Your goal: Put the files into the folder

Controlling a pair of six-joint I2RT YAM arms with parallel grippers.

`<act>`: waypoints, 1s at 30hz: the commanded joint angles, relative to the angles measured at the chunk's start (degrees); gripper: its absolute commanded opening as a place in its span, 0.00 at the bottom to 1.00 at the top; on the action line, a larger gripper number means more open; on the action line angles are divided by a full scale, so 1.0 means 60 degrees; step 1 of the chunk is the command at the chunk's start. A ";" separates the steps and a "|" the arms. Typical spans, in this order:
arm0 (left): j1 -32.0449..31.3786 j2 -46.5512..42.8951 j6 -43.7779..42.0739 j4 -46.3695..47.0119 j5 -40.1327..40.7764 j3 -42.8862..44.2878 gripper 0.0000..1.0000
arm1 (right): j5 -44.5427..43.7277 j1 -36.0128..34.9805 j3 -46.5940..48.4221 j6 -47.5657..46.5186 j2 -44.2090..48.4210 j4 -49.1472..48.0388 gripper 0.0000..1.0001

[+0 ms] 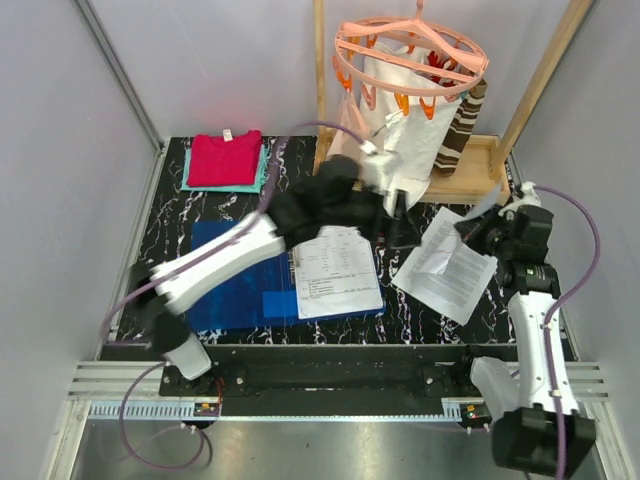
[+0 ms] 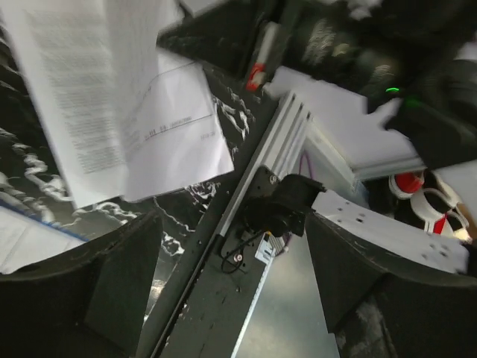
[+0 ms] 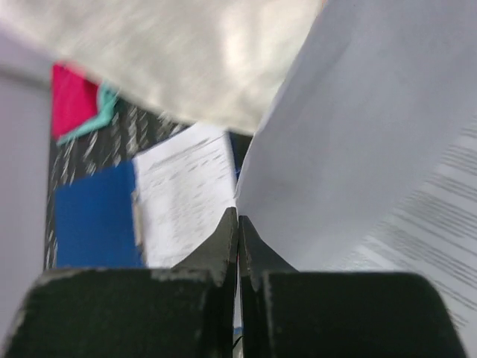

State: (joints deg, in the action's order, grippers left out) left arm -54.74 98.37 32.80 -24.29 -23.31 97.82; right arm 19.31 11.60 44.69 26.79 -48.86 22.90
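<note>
The blue folder (image 1: 240,290) lies flat on the dark marbled table, left of centre. One printed sheet of the files (image 1: 338,272) rests on its right part. More sheets (image 1: 450,265) lie to the right, off the folder, with their far corner lifted. My right gripper (image 1: 472,226) is at that corner. In the right wrist view its jaws (image 3: 238,220) are shut on the edge of the white sheet (image 3: 358,134), with the folder (image 3: 89,216) beyond. My left gripper (image 1: 402,232) hovers between the two piles. It is open (image 2: 231,246) with nothing between its fingers.
Folded red and teal cloths (image 1: 226,160) lie at the back left. A peach peg hanger (image 1: 410,50) with white garments hangs over a wooden frame (image 1: 470,170) at the back right. Grey walls close in both sides. The metal rail (image 2: 246,186) runs along the near edge.
</note>
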 commanded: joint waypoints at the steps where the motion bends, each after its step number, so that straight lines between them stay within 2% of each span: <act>1: 0.0902 -0.3755 -0.0560 0.0108 0.2634 -0.3444 0.82 | 0.0721 -0.2277 0.1017 -0.0582 -0.0498 0.0169 0.00; 2: 0.1094 -0.4362 -0.0472 0.0109 0.2930 -0.4037 0.83 | 0.0838 -0.3227 0.1092 -0.0568 -0.0659 -0.0035 0.00; 4: 0.1678 -0.6042 -0.0208 0.0109 0.3692 -0.5585 0.84 | 0.1438 -0.4213 0.1267 -0.0276 -0.1171 -0.0488 0.00; 5: 0.1856 -0.6531 -0.0149 0.0007 0.3840 -0.6001 0.85 | 0.1643 -0.5059 0.1297 -0.0101 -0.1347 -0.1187 0.00; 7: 0.2193 -0.7701 -0.0017 -0.0183 0.4716 -0.6923 0.86 | 0.2609 -0.5708 0.1355 0.0806 -0.1889 -0.2214 0.00; 10: 0.2414 -0.8496 0.0129 -0.0842 0.5347 -0.7410 0.87 | 0.3897 -0.6634 0.1342 0.2489 -0.2709 -0.4966 0.00; 11: 0.2414 -0.8600 0.0159 -0.0974 0.5408 -0.7470 0.88 | 0.4176 -0.6649 0.1269 0.3030 -0.2899 -0.6525 0.00; 12: 0.2429 -0.8660 0.0260 -0.1004 0.5394 -0.7528 0.88 | 0.4498 -0.6649 0.1181 0.3819 -0.3235 -0.7135 0.00; 13: 0.2458 -0.8689 0.0334 -0.1005 0.5350 -0.7587 0.88 | 0.4414 -0.6635 0.1253 0.3841 -0.3383 -0.7228 0.00; 16: 0.2444 -0.8587 0.0525 -0.0917 0.4941 -0.7544 0.88 | 0.3916 -0.6504 0.1590 0.2920 -0.4100 -0.5650 0.00; 26: 0.2444 -0.8338 0.0481 -0.0697 0.4618 -0.7632 0.88 | 0.4295 -0.5011 -0.0195 0.2772 -0.5552 -0.6524 0.00; 30: 0.2444 -0.8265 0.0437 -0.0609 0.4559 -0.7705 0.88 | 0.3887 -0.4789 -0.0665 0.2305 -0.5859 -0.6672 0.00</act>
State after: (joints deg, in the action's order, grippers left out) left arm -40.21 48.40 35.62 -31.55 4.51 51.72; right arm 42.98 -18.28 42.39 43.66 -83.00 -12.73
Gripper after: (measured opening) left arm 0.875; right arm 0.007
